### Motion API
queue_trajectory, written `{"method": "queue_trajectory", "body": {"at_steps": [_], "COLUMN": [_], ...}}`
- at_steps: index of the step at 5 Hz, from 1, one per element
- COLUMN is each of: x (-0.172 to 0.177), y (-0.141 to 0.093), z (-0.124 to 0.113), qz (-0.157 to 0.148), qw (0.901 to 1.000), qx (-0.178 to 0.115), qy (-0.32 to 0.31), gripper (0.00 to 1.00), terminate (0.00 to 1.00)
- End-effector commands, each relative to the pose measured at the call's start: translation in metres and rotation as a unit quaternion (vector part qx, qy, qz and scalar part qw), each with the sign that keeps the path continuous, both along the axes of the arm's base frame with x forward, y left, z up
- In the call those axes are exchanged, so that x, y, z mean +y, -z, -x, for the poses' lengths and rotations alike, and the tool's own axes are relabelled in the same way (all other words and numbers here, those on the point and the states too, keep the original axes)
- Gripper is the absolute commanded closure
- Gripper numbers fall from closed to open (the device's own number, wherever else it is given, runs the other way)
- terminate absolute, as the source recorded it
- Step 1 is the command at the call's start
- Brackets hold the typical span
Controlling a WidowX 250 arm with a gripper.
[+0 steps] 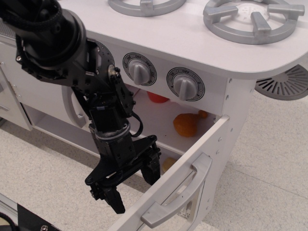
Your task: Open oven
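Observation:
The white toy oven point(231, 96) stands with its door point(211, 159) swung far open, hinged at the right, the outer face toward me. Its wide grey bar handle point(179, 196) shows at the bottom. My black gripper point(132, 180) hangs in front of the open cavity, just left of the door's free edge. Its jaws are spread and hold nothing; one finger point(152, 166) is close to the door edge. Inside the oven I see an orange toy food point(185, 124), a red one point(158, 97) and a yellow piece point(167, 164).
Three grey knobs point(185, 84) sit on the panel above the cavity. Two grey burners point(250, 19) are on the stovetop. A white cabinet door with a grey vertical handle point(67, 108) is behind my arm. A grey vent point(286, 83) lies on the speckled floor at right.

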State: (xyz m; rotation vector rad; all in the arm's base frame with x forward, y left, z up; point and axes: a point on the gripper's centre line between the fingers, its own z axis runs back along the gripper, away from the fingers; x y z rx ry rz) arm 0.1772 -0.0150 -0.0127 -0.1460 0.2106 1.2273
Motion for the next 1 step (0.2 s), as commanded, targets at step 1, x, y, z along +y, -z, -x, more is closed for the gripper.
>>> {"method": "queue_trajectory", "body": {"at_steps": [1], "x": [-0.0035], "y": [-0.0156], "z": [-0.0159], "qz": [-0.002], "qw": [0.9999], "qx": [-0.012], "qy": [0.005], "gripper": [0.00], "terminate": [1.00]}}
